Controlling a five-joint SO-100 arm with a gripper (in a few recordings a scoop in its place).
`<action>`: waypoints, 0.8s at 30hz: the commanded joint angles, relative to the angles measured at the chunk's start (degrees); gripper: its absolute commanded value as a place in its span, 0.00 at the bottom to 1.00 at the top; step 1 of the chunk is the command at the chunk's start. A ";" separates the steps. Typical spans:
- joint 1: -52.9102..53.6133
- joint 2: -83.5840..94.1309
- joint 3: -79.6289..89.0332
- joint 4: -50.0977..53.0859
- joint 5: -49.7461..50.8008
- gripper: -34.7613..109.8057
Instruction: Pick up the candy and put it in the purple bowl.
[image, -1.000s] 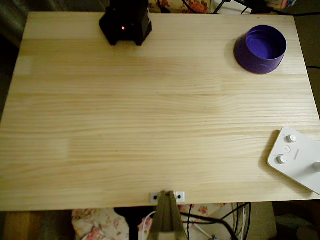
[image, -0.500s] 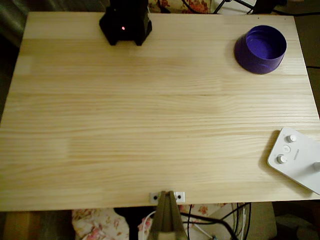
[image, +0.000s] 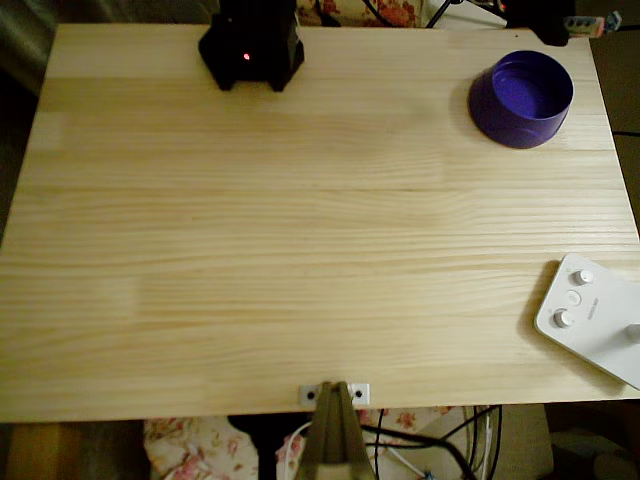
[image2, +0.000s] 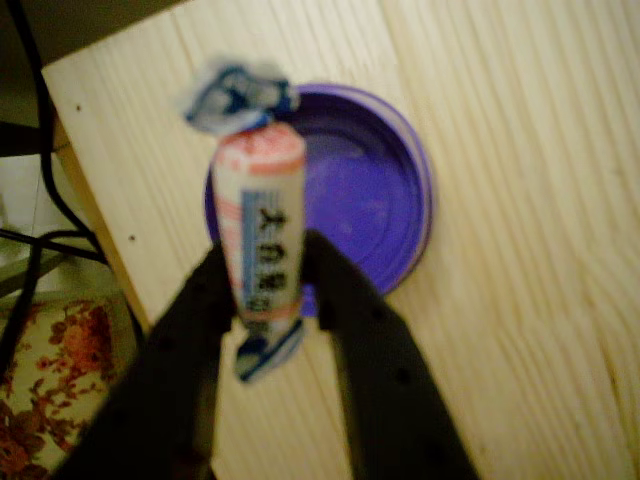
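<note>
— Is the gripper (image2: 268, 290) gripping anything?
— Yes, its two dark fingers (image2: 195, 330) are squeezing the candy (image2: 260, 232) around its lower half.
— And the purple bowl (image2: 375, 200)?
— It's sitting on the wooden table (image2: 520, 200), below and to one side of the candy.

Warm, yellowish, rather dim light covers the tabletop (image: 300, 230) in the overhead view, darkening toward the edges. The purple bowl (image: 521, 98) casts a soft shadow to its left there. The wrist view is softer: the candy (image2: 260, 235) and the end effector (image2: 268, 300) are blurred, and the wood grain is clearer.
</note>
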 joint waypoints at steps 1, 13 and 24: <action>-1.14 0.26 -7.12 -0.88 0.26 0.27; -2.99 -2.64 -8.79 -1.85 -1.41 0.27; -2.37 -3.08 -7.91 -1.85 -2.72 0.27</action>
